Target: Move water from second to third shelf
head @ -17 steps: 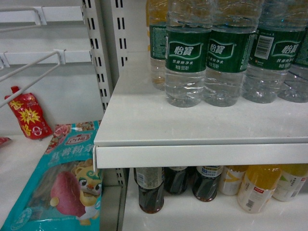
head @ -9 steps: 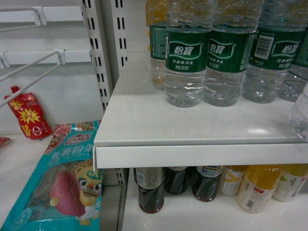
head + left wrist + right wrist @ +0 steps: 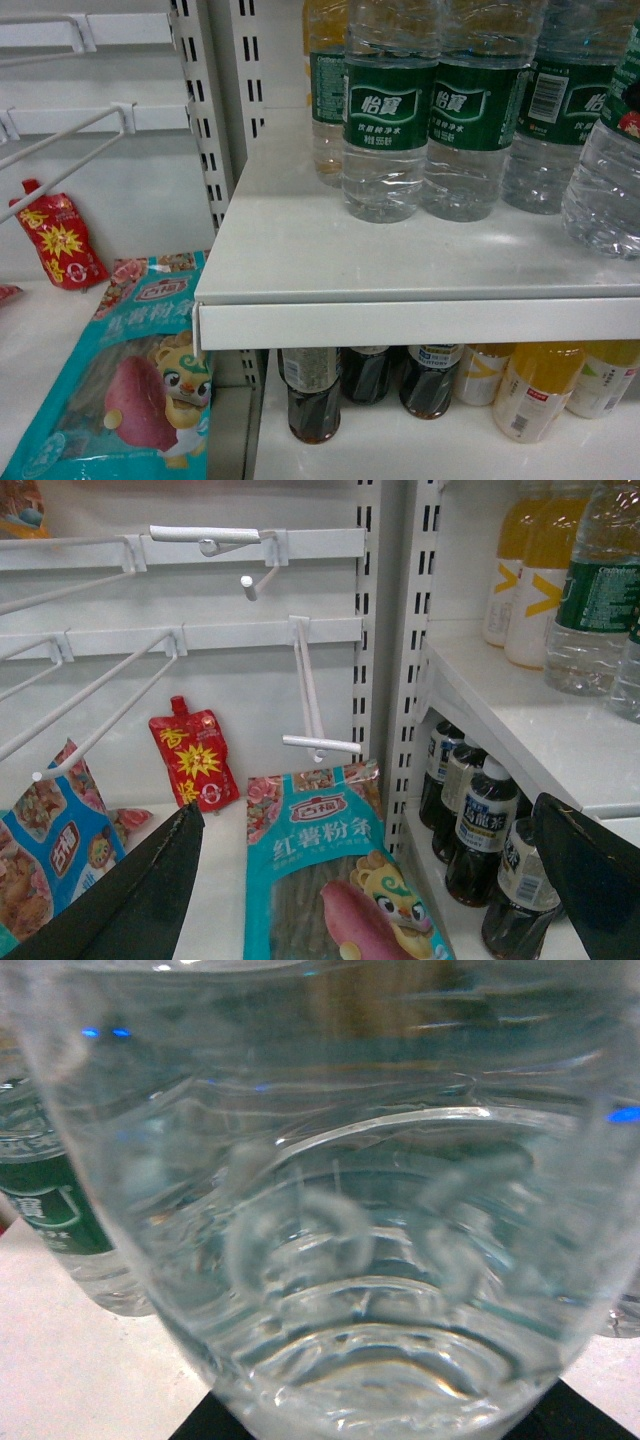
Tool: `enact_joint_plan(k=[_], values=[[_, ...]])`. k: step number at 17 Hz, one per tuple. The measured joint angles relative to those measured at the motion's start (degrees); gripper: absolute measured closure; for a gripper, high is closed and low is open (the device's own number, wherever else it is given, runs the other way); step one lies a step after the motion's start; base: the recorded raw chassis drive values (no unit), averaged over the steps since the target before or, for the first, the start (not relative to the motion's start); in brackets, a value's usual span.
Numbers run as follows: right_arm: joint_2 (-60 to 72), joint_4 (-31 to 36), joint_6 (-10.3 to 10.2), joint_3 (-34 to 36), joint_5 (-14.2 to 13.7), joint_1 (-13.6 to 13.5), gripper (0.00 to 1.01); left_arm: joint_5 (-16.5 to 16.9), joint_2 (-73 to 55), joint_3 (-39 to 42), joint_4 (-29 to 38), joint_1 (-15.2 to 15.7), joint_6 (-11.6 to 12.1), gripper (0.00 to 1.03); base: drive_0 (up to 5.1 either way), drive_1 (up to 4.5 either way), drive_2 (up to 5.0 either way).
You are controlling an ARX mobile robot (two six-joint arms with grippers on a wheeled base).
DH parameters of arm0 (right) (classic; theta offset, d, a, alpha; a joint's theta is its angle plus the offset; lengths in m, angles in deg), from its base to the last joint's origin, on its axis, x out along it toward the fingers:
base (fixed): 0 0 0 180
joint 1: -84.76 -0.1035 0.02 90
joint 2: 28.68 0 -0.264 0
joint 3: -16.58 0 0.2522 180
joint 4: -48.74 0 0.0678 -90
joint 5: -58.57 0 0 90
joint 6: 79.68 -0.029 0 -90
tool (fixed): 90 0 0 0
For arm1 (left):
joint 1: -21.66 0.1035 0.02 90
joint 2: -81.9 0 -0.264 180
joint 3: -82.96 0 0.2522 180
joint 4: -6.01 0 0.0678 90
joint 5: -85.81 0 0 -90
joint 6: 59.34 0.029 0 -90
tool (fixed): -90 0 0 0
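- The water bottle (image 3: 606,170) had come further in from the right edge, over the white shelf (image 3: 300,260), beside the other green-label bottles (image 3: 432,110).
- It filled the right wrist view; right jaws could not be told.
- The left jaws (image 3: 380,880) were spread wide, holding nothing.

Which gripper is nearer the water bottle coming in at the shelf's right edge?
Right. The water bottle fills the right wrist view, against the right gripper. The left gripper hangs open by the snack bags, left of the shelving.
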Motion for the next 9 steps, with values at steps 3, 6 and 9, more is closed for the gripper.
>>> enact_joint_plan(k=[3,6,9], values=[[1.6,-0.1,0.3,-0.9,-0.2,0.6,0.63,0.0,0.0,0.0,0.0,0.0,0.0,0.05,0.0,0.0,0.0],[5.1,0.5,0.3,-2.6,-0.2,0.1,0.63,0.0,0.0,0.0,0.0,0.0,0.0,0.05,0.0,0.0,0.0],[6.9,0.6,0.9,-3.9,-0.6,-0.8,0.63,0.0,0.0,0.0,0.0,0.0,0.0,0.05,0.0,0.0,0.0]])
